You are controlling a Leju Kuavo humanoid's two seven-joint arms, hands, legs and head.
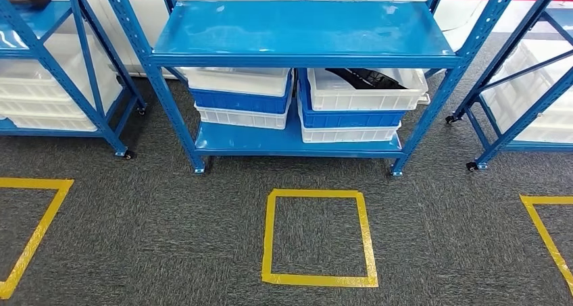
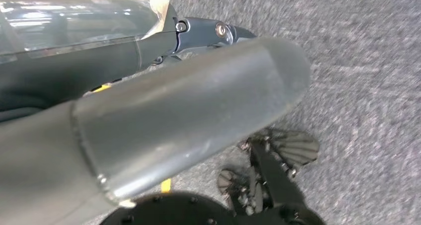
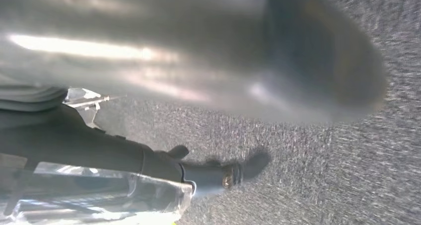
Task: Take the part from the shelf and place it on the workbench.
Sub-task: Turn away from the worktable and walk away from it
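Head view: blue metal shelf unit [image 1: 302,32] w/ two levels, standing on grey carpet [image 1: 169,238]. Lower level carrying two stacks of blue and white plastic crates, side by side. Top white crate of the right stack [image 1: 368,90] holding a long black part [image 1: 366,78], lying slanted inside. Top white crate of the left stack [image 1: 238,80] just beside it. More blue shelving w/ white crates at far left [image 1: 47,83] and far right [image 1: 534,90]. Yellow tape square [image 1: 317,237] on carpet in front of the centre unit; parts of other yellow tape squares at both sides.

Left wrist view: left hand [image 2: 188,111] close up, thick grey thumb across the frame, dark fingers [image 2: 208,31] behind it, over grey carpet. Nothing seen in the grasp; open or closed, can't tell.

Right wrist view: right hand [image 3: 198,61], blurred grey thumb, dark fingers [image 3: 213,173] stretched over carpet. Grasp state can't tell.
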